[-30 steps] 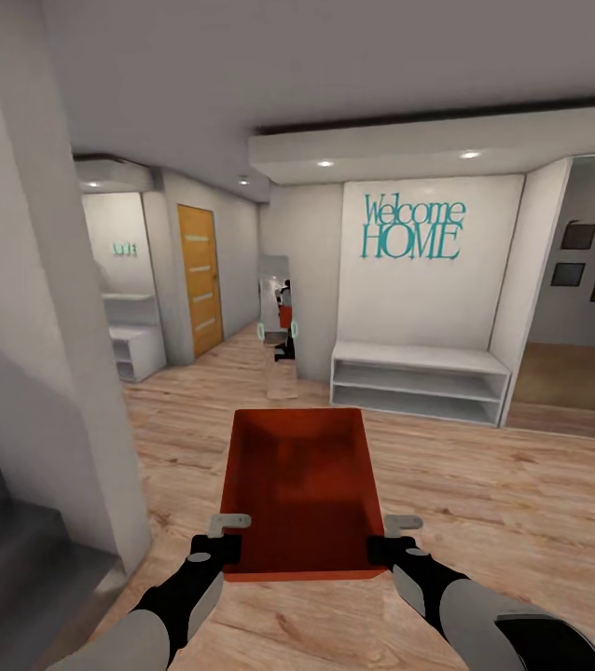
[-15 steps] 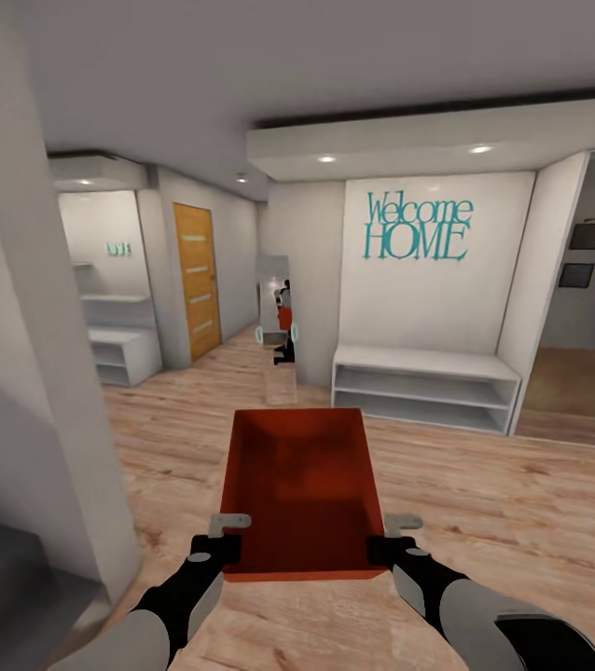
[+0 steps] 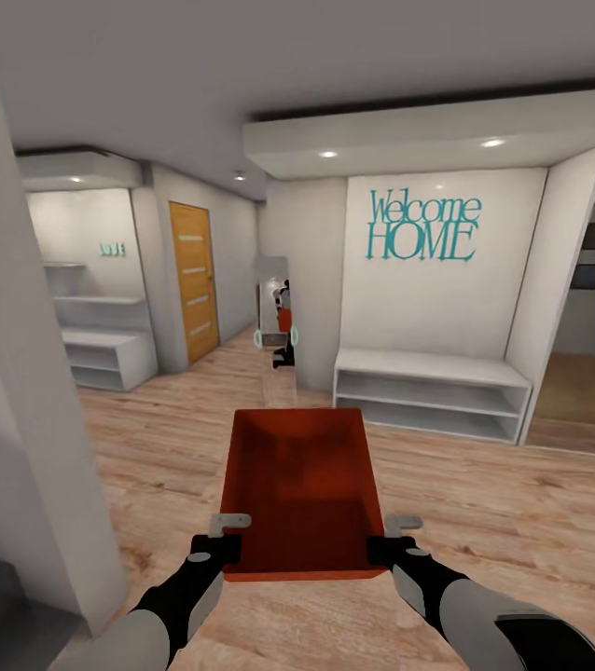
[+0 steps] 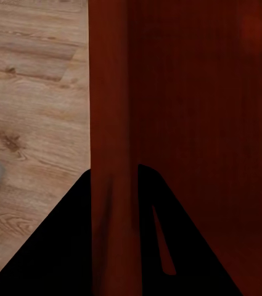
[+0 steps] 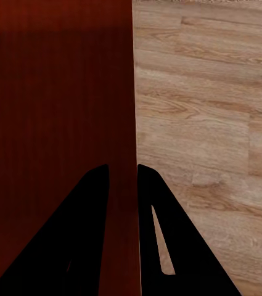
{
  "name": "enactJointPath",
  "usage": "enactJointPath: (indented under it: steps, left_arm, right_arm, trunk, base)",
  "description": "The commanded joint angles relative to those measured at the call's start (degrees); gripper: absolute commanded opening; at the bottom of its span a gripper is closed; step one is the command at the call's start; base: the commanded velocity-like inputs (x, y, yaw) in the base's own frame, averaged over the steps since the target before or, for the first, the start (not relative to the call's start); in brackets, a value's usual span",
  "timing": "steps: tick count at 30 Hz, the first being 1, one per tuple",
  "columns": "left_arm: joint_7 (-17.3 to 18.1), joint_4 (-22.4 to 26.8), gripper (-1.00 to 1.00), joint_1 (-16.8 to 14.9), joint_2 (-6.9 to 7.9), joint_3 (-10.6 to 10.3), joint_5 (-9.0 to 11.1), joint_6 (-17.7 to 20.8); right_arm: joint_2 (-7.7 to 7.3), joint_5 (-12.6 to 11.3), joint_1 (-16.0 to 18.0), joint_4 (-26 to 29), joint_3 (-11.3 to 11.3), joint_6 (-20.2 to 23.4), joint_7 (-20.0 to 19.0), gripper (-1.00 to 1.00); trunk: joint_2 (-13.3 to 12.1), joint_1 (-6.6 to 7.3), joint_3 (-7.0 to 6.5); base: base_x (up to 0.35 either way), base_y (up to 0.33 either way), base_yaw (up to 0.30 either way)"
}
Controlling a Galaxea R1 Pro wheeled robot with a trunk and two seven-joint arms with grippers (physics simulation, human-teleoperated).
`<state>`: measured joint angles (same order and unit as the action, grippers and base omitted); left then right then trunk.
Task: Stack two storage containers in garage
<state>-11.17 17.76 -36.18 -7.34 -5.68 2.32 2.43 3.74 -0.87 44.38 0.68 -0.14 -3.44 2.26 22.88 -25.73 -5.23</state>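
Light wood plank floor [image 3: 521, 503] runs toward a far "Welcome HOME" wall [image 3: 423, 228]. Held above it, the smooth, lidless orange-red storage container [image 3: 302, 489] has left claw [image 3: 225, 538] and right claw [image 3: 383, 539] clamped on its side walls.

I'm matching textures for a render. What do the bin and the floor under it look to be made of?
The storage container looks like stained wood or a wood-textured material: orange-red walls with a soft sheen and fine grain-like streaks. The floor looks like light wood planks with visible grain, knots and board seams, possibly laminate.
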Motion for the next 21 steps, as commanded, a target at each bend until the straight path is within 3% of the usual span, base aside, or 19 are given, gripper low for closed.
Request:
enactJointPath:
  steps: [1,21]
  left_arm:
    - [-4.0,0.3,-1.00,0.0,0.04,0.6,-0.8,0.3]
    - [-4.0,0.3,-1.00,0.0,0.04,0.6,-0.8,0.3]
  right_arm:
    - [0.04,0.0,0.0,-0.2,-1.6,-0.2,-0.3,-1.00]
    - [0.04,-0.1,0.0,-0.2,-1.6,-0.2,-0.3,-1.00]
  trunk:
    - [0.0,-0.05,0.02]
    - [0.0,-0.05,0.02]
  base:
    - [0.322,0.000,0.000]
    - [0.322,0.000,0.000]
